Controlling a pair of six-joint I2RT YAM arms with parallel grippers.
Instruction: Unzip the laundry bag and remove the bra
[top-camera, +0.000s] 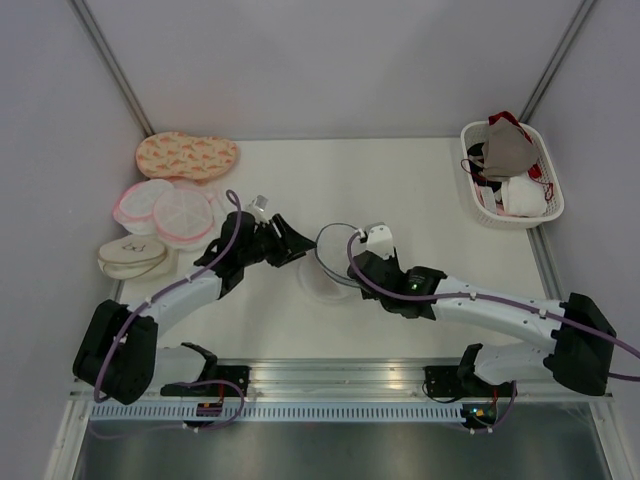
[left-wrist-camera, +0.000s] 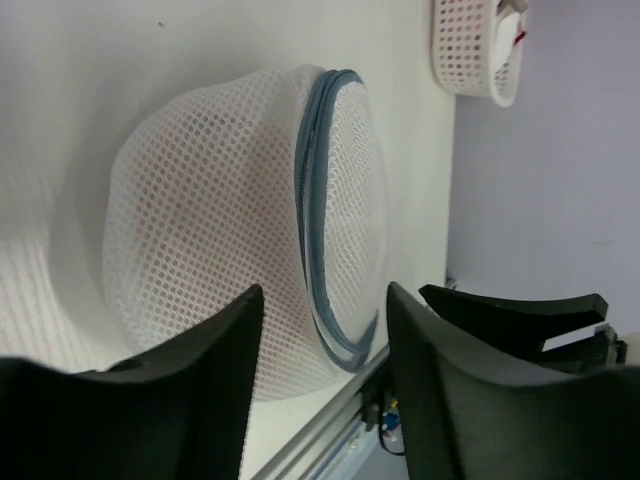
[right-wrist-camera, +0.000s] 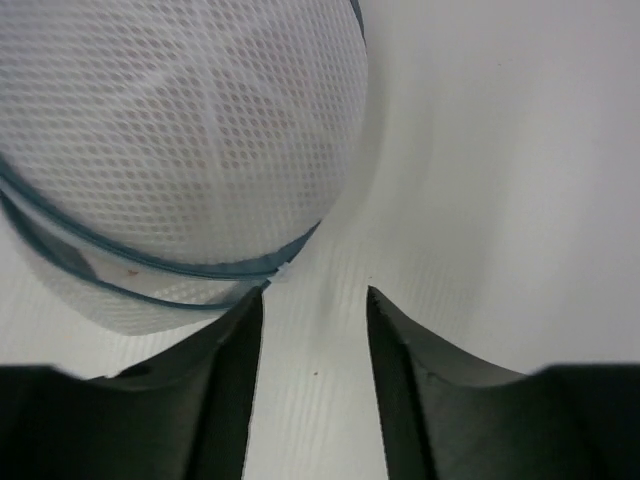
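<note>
The laundry bag (top-camera: 326, 278), a round white mesh case with a blue-grey zipper rim, lies mid-table between my two grippers. In the left wrist view the laundry bag (left-wrist-camera: 210, 240) stands just ahead of my open left gripper (left-wrist-camera: 325, 300), its zipper rim (left-wrist-camera: 318, 200) in line with the gap between the fingers. My left gripper (top-camera: 305, 249) is at its left side. My right gripper (top-camera: 352, 262) is at its right side. It is open and empty in the right wrist view (right-wrist-camera: 315, 295), its left fingertip by the zipper rim (right-wrist-camera: 200, 268) of the bag (right-wrist-camera: 180, 130). The bra is hidden; only a faint pink tint shows through the mesh.
A white basket (top-camera: 520, 215) with a taupe bra and a white garment stands at the back right; it also shows in the left wrist view (left-wrist-camera: 470, 60). An orange patterned case (top-camera: 187, 155), pink-rimmed mesh cases (top-camera: 165, 210) and a cream case (top-camera: 133, 255) lie at the left. A metal rail (top-camera: 330, 385) runs along the near edge.
</note>
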